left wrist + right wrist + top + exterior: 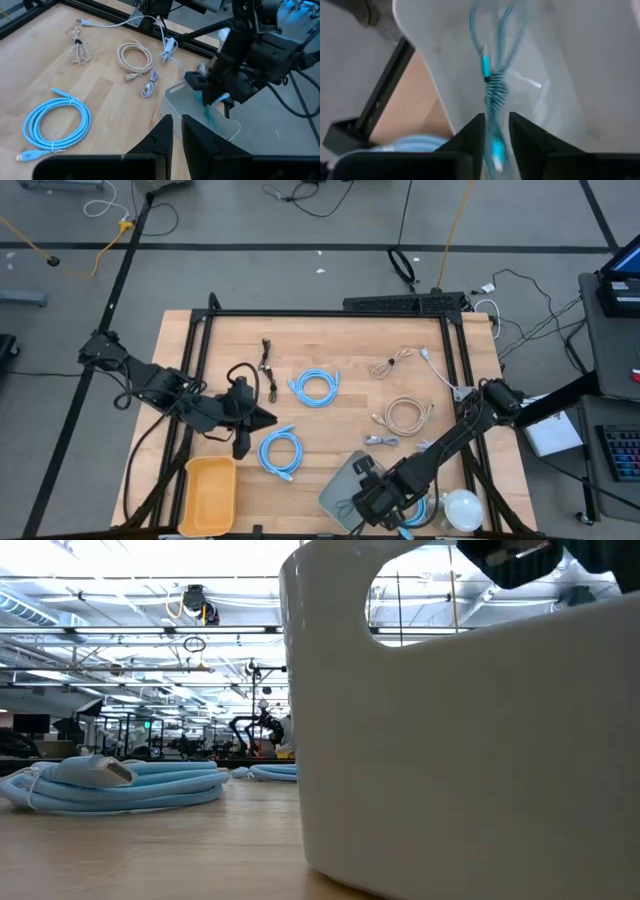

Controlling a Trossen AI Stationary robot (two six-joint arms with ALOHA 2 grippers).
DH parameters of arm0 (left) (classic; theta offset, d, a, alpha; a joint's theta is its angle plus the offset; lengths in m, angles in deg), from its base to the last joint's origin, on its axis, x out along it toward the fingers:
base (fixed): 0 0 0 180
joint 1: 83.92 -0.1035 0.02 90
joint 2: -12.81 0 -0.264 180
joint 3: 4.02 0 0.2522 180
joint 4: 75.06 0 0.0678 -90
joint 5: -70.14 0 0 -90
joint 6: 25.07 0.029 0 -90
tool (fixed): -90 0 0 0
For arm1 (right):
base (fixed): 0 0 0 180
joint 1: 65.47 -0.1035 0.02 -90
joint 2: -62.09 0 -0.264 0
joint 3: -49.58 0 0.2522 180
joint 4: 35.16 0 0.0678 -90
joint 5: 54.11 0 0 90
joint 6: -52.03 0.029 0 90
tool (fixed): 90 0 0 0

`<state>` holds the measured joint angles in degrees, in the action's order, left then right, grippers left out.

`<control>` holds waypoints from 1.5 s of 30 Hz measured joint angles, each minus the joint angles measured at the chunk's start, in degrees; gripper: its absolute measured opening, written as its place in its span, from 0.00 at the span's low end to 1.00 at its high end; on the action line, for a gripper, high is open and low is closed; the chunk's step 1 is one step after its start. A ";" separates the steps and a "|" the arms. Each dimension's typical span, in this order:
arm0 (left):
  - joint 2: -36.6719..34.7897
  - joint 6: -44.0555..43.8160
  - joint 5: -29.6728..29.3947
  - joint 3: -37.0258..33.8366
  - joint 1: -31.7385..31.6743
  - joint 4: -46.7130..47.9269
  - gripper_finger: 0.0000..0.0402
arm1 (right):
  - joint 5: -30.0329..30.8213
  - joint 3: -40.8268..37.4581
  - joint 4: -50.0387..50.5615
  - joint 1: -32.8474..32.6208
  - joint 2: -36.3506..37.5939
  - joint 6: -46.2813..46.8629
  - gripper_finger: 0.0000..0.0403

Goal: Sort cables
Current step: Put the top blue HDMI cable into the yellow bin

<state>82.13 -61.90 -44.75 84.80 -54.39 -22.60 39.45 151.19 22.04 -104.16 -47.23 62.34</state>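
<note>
My right gripper [496, 130] stands open over the pale bin [338, 495], pointing steeply down. A thin teal cable [492, 85] runs between its parted fingers and hangs into the bin [175, 100]. My left gripper [177, 125] is slightly open, holding nothing, and hovers over the table's left middle [255, 420]. Light-blue cable loops lie flat on the wood [315, 387], [280, 452]. A black bundle [267, 365], a grey one [390, 365], a beige coil [405, 415] and a small grey bundle [380, 440] also lie on the table. My right gripper has the teal cable's upper part [495, 117] between its two fingers, which come from above and point down. The cable hangs below them into the bin [210, 111]. The gap looks wider than the cable, and I cannot tell whether the fingers touch it.
A yellow bin [210, 495] stands at the near left. A round white object [462, 508] and another light-blue loop [420, 512] lie by the pale bin. A black frame [330, 313] borders the table. In the low view the pale bin [450, 760] blocks the right half.
</note>
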 joint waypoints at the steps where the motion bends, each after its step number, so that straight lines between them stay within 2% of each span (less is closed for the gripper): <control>1: 0.00 -0.14 -0.44 0.00 0.15 0.00 0.10 | 1.03 0.00 -0.58 0.00 0.00 0.55 0.24; 6: 0.00 -0.42 -0.69 0.00 0.58 0.02 0.10 | 2.67 0.00 -1.39 0.08 0.00 2.43 0.31; 8: 0.00 -0.16 -0.76 0.00 0.66 0.27 0.10 | 2.84 0.00 -1.72 0.45 0.30 3.61 0.33; 11: 0.39 2.90 -0.81 0.00 0.66 3.92 0.10 | 6.16 -0.02 -3.39 1.16 2.45 5.68 0.33; 16: 3.97 8.95 0.78 0.02 -1.63 15.41 0.10 | 17.56 2.93 -6.32 2.77 7.46 5.57 0.33; 20: 7.61 15.44 5.28 -0.99 -5.71 17.56 0.10 | 26.53 5.77 -7.70 4.61 11.85 7.28 0.34; 22: 9.26 17.87 9.60 -3.35 -8.85 15.09 0.10 | 29.70 6.07 -10.00 5.62 13.88 10.17 0.34; 26: 11.85 21.35 18.23 -11.88 -15.26 4.02 0.10 | 34.04 6.07 -10.82 6.63 17.59 15.16 0.34; 31: 14.61 27.40 23.31 -20.10 -23.10 -5.65 0.10 | 35.49 6.05 -7.67 6.71 20.22 16.01 0.33; 36: 17.82 34.34 33.75 -21.30 -30.46 -12.84 0.10 | 35.68 6.05 0.82 6.38 22.09 16.30 0.33; 39: 20.25 33.93 38.37 -20.59 -33.48 -16.79 0.11 | 37.10 6.05 6.09 6.38 22.65 17.98 0.33; 42: 22.51 31.67 38.98 -18.27 -35.46 -19.27 0.12 | 40.70 6.03 8.74 7.03 22.92 19.21 0.33; 45: 24.95 35.42 34.03 -14.65 -35.73 -19.82 0.14 | 44.15 5.97 10.36 7.46 22.81 19.19 0.33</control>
<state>107.08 -26.48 -10.72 70.16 -90.12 -42.42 83.60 157.16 32.39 -96.71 -24.42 81.52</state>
